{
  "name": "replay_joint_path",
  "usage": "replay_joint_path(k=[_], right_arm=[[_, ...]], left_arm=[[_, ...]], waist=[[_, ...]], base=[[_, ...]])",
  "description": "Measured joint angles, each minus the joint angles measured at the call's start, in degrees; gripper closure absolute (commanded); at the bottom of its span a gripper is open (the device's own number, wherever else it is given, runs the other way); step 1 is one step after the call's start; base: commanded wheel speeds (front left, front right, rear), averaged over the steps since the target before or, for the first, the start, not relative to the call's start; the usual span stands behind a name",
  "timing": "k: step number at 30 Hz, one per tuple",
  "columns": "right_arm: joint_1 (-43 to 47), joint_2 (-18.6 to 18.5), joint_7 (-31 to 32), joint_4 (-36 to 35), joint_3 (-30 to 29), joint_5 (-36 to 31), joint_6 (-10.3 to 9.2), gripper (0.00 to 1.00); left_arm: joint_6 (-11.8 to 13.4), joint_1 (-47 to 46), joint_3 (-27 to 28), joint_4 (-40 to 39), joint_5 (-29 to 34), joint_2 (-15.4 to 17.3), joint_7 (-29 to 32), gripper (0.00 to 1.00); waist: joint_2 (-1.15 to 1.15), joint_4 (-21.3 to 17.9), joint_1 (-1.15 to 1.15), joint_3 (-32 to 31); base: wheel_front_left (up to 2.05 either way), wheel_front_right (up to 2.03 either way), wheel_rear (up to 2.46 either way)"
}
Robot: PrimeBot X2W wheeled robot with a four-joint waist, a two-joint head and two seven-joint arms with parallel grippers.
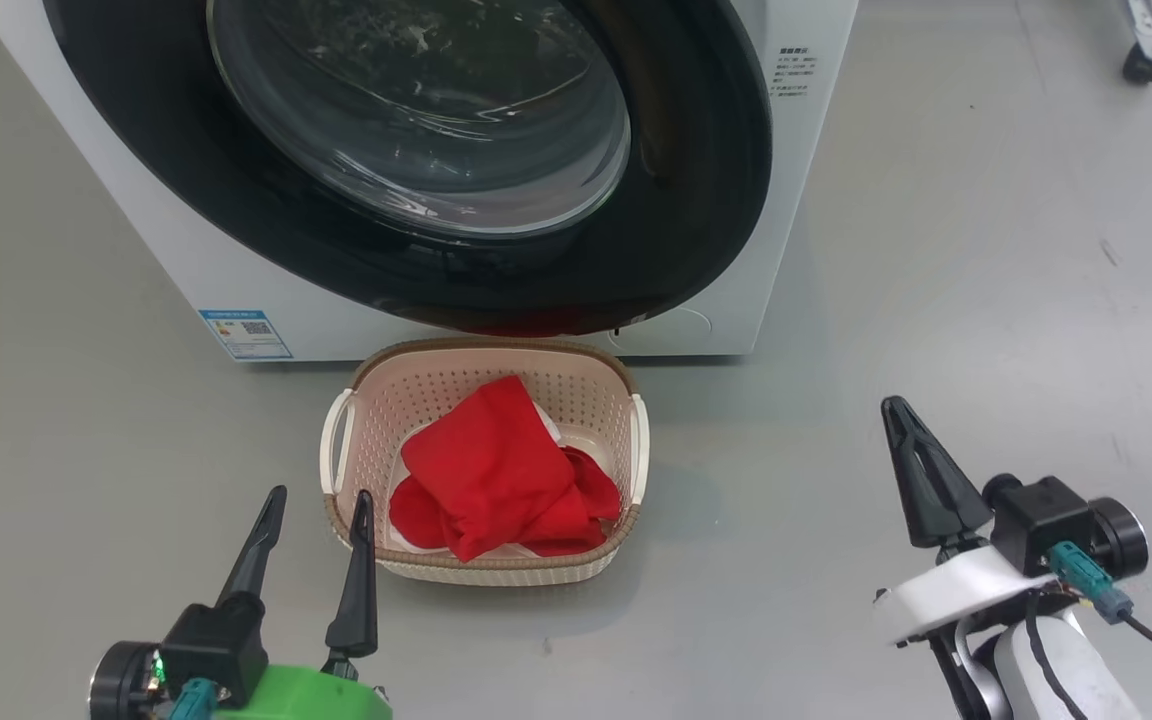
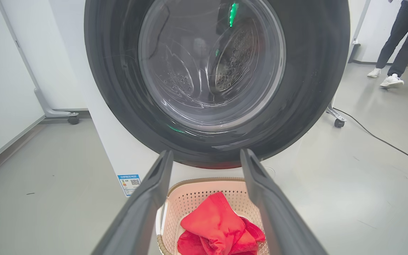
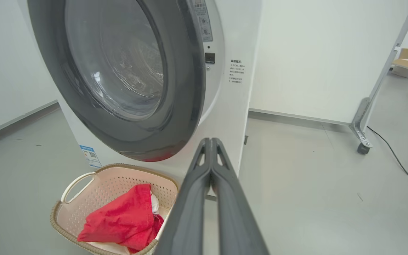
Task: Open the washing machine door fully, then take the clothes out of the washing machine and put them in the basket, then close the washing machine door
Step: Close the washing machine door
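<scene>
clothes (image 1: pixel 496 470) in basket (image 1: pixel 496 572); basket before washing machine (image 1: pixel 186 270)

Bright, even light; glare on the washing machine door (image 1: pixel 416 150); soft shadows.

The grey floor (image 1: pixel 936 250) carries the washing machine (image 1: pixel 206 260). The basket (image 1: pixel 496 572) stands just before it, and a frame's castor (image 3: pixel 362 148) rests off to its side.

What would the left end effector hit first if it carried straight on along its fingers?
Most likely the washing machine door, at its glass or lower black rim, passing above the basket; depth is hard to judge.
</scene>
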Motion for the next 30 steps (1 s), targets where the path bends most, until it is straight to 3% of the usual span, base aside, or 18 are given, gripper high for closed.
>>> replay_joint_path(k=[5,12,30], right_arm=[[-4.9,-1.1,0.6,1.4,1.6,-0.5,2.41,1.0],[-12.1,-2.1,2.7,4.5,3.9,-1.3,3.87,1.0],[-27.9,-5.5,5.6,13.8,2.5,-0.9,4.81,1.0]], left_arm=[[0.0,-1.4,-1.4,-0.6,0.2,-0.7,-0.2,0.0],[0.0,-3.2,-2.5,-1.3,0.5,-1.0,-0.7,0.0],[0.0,-7.6,-5.2,-1.2,0.5,-2.4,-1.9,0.0]], waist=[[0.0,1.8,0.0,1.5],[0.0,4.8,0.0,4.1],[0.0,12.8,0.0,11.7]], base=[[0.0,0.0,0.0],[0.0,0.0,0.0],[0.0,0.0,0.0]])
